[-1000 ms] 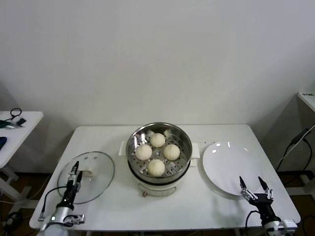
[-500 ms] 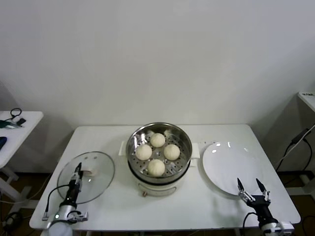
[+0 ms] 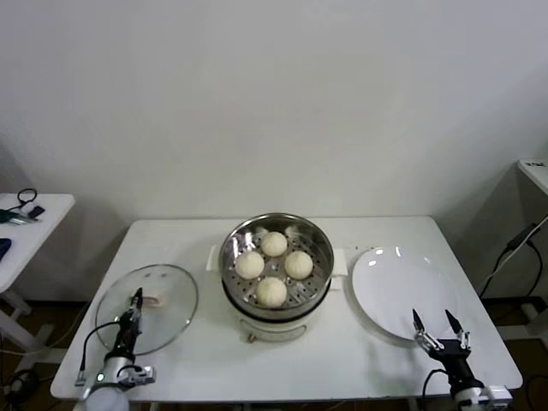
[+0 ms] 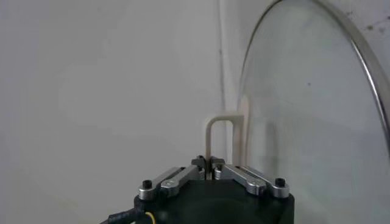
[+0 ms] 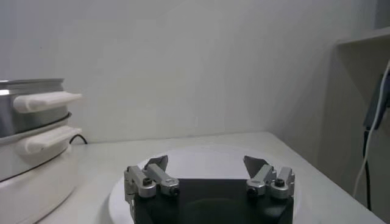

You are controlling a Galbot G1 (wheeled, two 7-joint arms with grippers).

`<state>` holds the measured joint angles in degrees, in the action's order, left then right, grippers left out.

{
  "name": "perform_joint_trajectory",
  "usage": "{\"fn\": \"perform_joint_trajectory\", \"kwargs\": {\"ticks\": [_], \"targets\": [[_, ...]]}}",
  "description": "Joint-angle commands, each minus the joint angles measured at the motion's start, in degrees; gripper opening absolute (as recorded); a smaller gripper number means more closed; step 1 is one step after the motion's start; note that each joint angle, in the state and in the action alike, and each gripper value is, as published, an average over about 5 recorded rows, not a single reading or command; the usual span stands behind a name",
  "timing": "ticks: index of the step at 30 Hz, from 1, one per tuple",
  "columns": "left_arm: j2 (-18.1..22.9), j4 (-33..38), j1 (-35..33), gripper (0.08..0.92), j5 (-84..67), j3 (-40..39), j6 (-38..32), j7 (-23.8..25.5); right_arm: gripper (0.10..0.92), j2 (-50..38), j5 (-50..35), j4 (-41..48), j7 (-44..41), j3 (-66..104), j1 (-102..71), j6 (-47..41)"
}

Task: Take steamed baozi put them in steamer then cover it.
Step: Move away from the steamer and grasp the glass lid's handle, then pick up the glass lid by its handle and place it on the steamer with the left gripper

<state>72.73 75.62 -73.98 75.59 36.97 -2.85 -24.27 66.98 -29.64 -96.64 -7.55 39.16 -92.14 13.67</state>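
Note:
Several steamed baozi (image 3: 274, 265) sit inside the shiny steamer (image 3: 276, 227) at the table's middle. The glass cover (image 3: 171, 321) lies flat on the table to the steamer's left, its cream handle (image 4: 222, 131) upward. My left gripper (image 3: 135, 300) is over the cover, shut on that handle; in the left wrist view the jaws (image 4: 208, 163) pinch the handle's thin edge. My right gripper (image 3: 437, 330) hovers open at the table's front right, near the white plate's front edge, with nothing between its fingers (image 5: 155, 167).
A flat white plate (image 3: 398, 291) lies right of the steamer, bare. The steamer's white side handles (image 5: 46, 100) stick out toward it. A side table (image 3: 26, 223) with cables stands far left. A wall rises close behind the table.
The left gripper has closed from open onto the cover's handle. The cover has shifted slightly left. The right gripper has barely moved.

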Motion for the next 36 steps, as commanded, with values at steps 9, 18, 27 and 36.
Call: {"fn": "perform_joint_trajectory", "kwargs": {"ticks": [9,18,27,36], "targets": [[-1.74,14.89,-3.19,0.133,-9.26,0.59,2.8,5.09,0.823,0.18,1.89,-1.36,1.04,0.19,-0.11,-0.05],[-8.66,39.28,-10.11,0.133,-20.95,1.95,21.14,23.47,0.823,0.51,2.91,-0.49,1.43,-0.43,0.19,1.28],[-9.88,51.82,-9.4,0.133,-13.54,-4.33,31.99,27.93,0.823,0.47,3.3,1.74,1.25,-1.27,1.1,3.98],[-8.33,51.4,-1.35,0.133,-2.54,-19.96,37.53,29.59,0.823,1.94,3.99,2.2,1.27,-1.19,2.02,4.05]]}}
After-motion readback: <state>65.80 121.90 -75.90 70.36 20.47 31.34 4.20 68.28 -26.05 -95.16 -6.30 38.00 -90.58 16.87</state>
